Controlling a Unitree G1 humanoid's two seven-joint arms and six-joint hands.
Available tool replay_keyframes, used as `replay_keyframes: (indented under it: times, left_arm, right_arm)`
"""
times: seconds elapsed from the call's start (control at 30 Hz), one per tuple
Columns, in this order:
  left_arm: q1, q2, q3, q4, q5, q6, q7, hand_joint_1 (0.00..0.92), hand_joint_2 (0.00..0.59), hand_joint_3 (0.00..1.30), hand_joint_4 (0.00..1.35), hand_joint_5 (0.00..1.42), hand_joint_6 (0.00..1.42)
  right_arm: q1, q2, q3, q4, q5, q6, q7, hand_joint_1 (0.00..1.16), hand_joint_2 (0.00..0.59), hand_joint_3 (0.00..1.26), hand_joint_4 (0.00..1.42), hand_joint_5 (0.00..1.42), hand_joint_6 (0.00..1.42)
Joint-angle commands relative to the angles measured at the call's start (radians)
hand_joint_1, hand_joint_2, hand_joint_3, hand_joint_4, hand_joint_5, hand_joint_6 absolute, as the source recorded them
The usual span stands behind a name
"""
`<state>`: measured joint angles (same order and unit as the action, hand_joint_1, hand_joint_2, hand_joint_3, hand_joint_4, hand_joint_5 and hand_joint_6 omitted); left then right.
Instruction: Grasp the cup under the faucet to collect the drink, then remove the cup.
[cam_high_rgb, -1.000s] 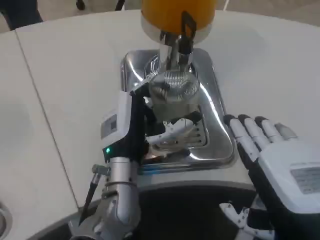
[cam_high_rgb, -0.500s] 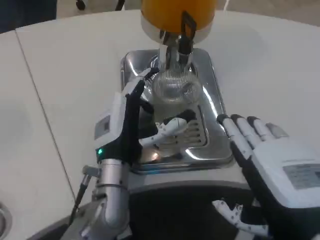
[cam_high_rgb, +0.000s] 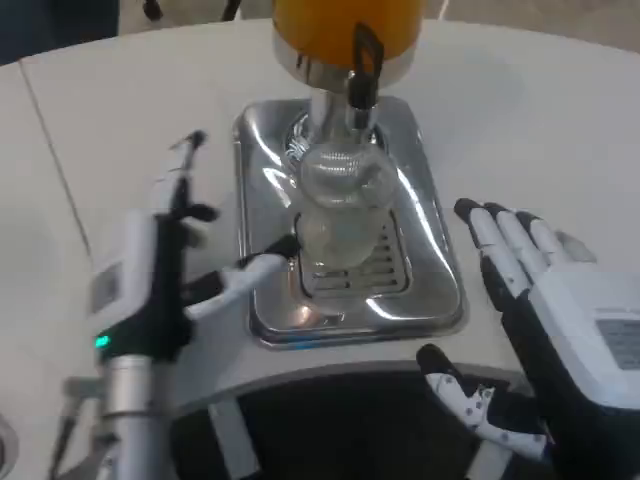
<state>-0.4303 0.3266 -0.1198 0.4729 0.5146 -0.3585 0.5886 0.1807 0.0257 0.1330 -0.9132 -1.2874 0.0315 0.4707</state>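
I see the white tabletop (cam_high_rgb: 560, 130) bearing the orange drink dispenser (cam_high_rgb: 340, 30) on its shiny metal drip tray (cam_high_rgb: 420, 260); my right hand (cam_high_rgb: 560, 330) and left hand (cam_high_rgb: 160, 270), fingers released, flank the clear ribbed glass cup (cam_high_rgb: 340, 210) standing under the faucet (cam_high_rgb: 362, 75).

I am looking down at a white desk (cam_high_rgb: 560, 130) that is filling most of the head view, its near edge curving across the bottom of the picture. A thin dark seam is running down the desk's left side, dividing the surface into two panels. Sitting directly on the desk, near the middle, is a shiny chrome drip tray (cam_high_rgb: 425, 240) with a slotted grille. The orange drink dispenser (cam_high_rgb: 330, 25) is standing at the tray's far end. A clear cup (cam_high_rgb: 340, 215) is standing upright on the tray's grille, below the dispenser's faucet.
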Motion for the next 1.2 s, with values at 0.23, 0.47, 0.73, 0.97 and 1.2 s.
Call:
replay_keyframes:
  times: [0.23,0.47,0.73,0.97,1.2]
  left_arm:
    - [0.347,0.146,0.122,-0.469,0.086,0.112,-0.173,0.125,0.055,0.0,0.0,0.12,0.17]
    - [0.535,0.216,0.085,-0.789,0.402,0.237,-0.339,0.0,0.084,0.0,0.0,0.0,0.0]
    - [0.626,0.171,0.084,-0.892,0.456,0.312,-0.43,0.0,0.087,0.0,0.0,0.0,0.0]
    - [0.651,0.145,0.097,-0.913,0.426,0.338,-0.468,0.0,0.091,0.0,0.0,0.0,0.0]
    - [0.693,0.114,0.105,-0.932,0.419,0.313,-0.433,0.0,0.049,0.0,0.0,0.0,0.0]
  right_arm:
    - [-0.127,0.076,-0.012,0.036,0.097,0.103,-0.05,0.57,0.418,0.0,0.0,0.0,0.05]
    - [-0.302,0.083,-0.012,0.152,0.173,0.192,-0.1,0.57,0.425,0.0,0.0,0.0,0.05]
    - [-0.517,0.105,0.011,0.268,0.283,0.355,-0.147,0.56,0.422,0.0,0.0,0.0,0.05]
    - [-0.628,0.103,0.013,0.325,0.388,0.405,-0.187,0.56,0.421,0.0,0.0,0.0,0.04]
    - [-0.68,0.082,0.012,0.386,0.519,0.379,-0.243,0.55,0.421,0.0,0.0,0.0,0.03]
